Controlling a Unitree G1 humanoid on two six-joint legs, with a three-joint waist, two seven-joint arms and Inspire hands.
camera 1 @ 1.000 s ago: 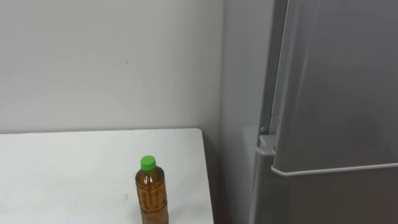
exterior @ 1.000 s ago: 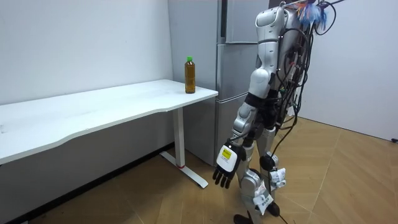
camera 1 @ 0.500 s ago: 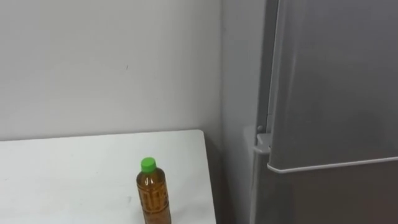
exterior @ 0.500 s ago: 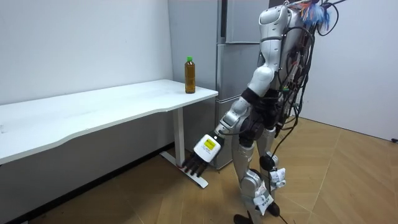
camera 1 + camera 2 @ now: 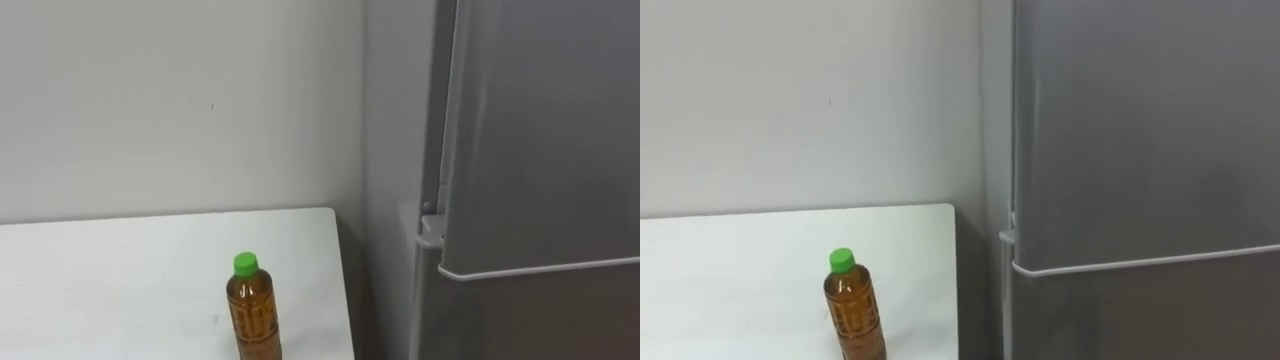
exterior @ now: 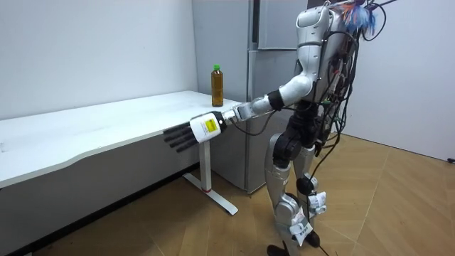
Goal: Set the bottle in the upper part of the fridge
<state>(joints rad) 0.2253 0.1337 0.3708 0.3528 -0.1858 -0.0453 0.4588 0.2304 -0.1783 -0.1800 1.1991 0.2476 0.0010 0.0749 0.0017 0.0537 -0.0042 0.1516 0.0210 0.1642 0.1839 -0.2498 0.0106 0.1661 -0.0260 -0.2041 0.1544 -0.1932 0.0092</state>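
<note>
White table [image 6: 106, 121] beside tall grey fridge [image 5: 540, 150] — amber bottle with green cap [image 5: 254, 312] upright near table corner. Left hand [image 6: 190, 131], fingers straight and spread, hovers off the table's front edge — apart from the bottle.

The bottle [image 5: 254, 310] stands upright on the table [image 5: 120, 270] near its right end, the wall [image 5: 170, 100] runs along the table's far side, and the fridge [image 5: 540, 180] stands just right of the table, the robot standing before both.
</note>
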